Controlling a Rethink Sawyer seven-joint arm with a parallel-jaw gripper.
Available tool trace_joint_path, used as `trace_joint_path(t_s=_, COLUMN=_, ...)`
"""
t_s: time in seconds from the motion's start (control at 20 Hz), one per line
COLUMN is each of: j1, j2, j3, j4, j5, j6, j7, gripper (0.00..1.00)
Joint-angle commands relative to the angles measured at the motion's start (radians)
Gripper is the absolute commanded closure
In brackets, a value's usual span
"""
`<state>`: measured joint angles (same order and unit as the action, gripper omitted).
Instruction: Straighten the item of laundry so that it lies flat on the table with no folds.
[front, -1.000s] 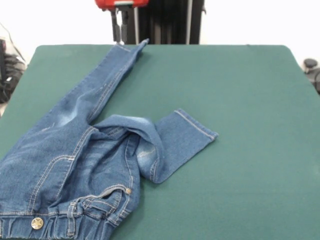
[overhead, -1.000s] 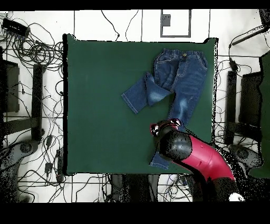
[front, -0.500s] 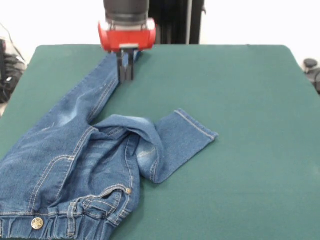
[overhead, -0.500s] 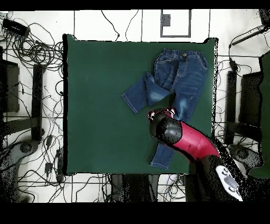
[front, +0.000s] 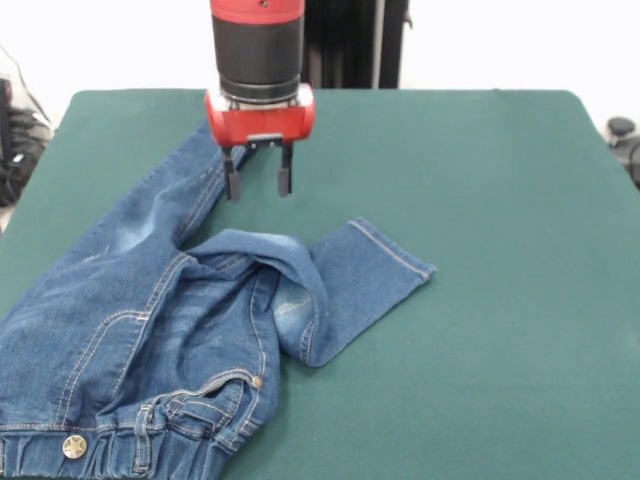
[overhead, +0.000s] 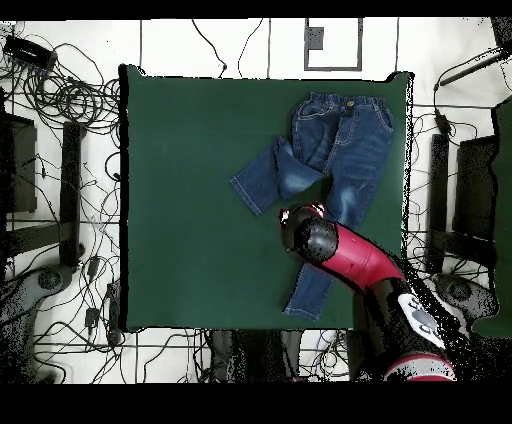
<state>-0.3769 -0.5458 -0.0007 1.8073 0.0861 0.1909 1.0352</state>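
This looks like a robot lab, not a home. A big green table (overhead: 200, 200) stands in the middle of a white floor (overhead: 250, 45). Lots of black cables (overhead: 60, 110) lie in tangles on the floor at 9 o'clock and 3 o'clock of the table. Dark stands (overhead: 70, 190) sit beside it. A red and black robot arm (overhead: 365, 275) reaches over the table from 5 o'clock.
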Motion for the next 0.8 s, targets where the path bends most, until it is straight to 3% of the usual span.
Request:
trace_joint_path(t_s=0.05, j1=0.094, j2=0.009, j3=0.021, j4=-0.092, j5=0.060, j6=0.061, j7=0.255, gripper=0.00)
trace_joint_path(t_s=0.25, j1=0.149, j2=-0.019, j3=-0.029, j4=-0.086, j5=0.129, j6=0.114, j7=0.343, gripper=0.00)
trace_joint_path(t_s=0.7, j1=0.275, j2=0.055, j3=-0.183, j4=-0.182, j5=0.345, j6=0.178, j7=0.528, gripper=0.00)
trace_joint_path(t_s=0.8, j1=0.272, j2=0.065, j3=-0.178, j4=-0.192, j5=0.363, j6=0.186, j7=0.528, gripper=0.00)
